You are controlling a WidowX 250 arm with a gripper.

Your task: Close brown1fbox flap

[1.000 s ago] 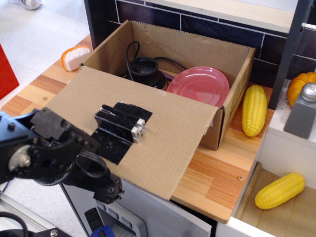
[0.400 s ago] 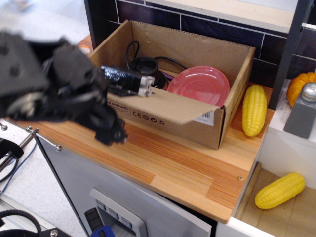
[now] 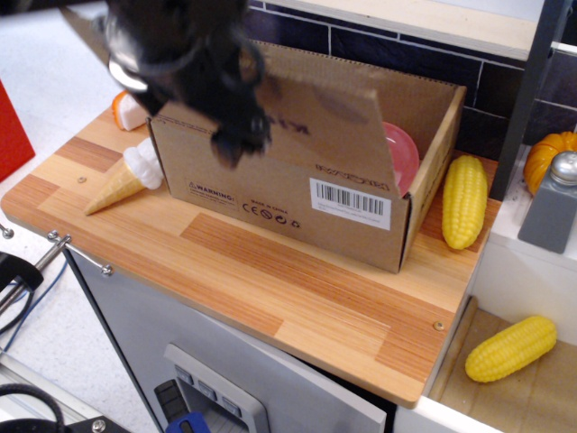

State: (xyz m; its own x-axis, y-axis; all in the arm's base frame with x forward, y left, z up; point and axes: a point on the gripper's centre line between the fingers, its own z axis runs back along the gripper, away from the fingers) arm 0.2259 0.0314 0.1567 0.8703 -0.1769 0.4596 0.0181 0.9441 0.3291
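The brown1fbox (image 3: 270, 194) stands on the wooden counter, its long front side showing a white barcode label (image 3: 350, 200) and small black warning print. Its flap (image 3: 334, 108) stands roughly upright above that front wall, the face with dark print towards the camera, leaning outward. My gripper (image 3: 236, 140) is a blurred black mass in front of the flap's left part, at the box's upper front edge. The blur hides how its jaws stand. A pink plate (image 3: 403, 155) inside the box shows behind the flap's right edge.
A toy ice-cream cone (image 3: 122, 180) lies left of the box and an orange-white toy (image 3: 124, 108) behind it. A yellow corn cob (image 3: 464, 200) lies right of the box, another (image 3: 510, 347) lower right. A grey shaker (image 3: 554, 203) and pumpkin (image 3: 545, 153) stand far right.
The flap has swung up from lying flat outward over the counter to standing upright. My arm rose from the lower left to the upper left with it.
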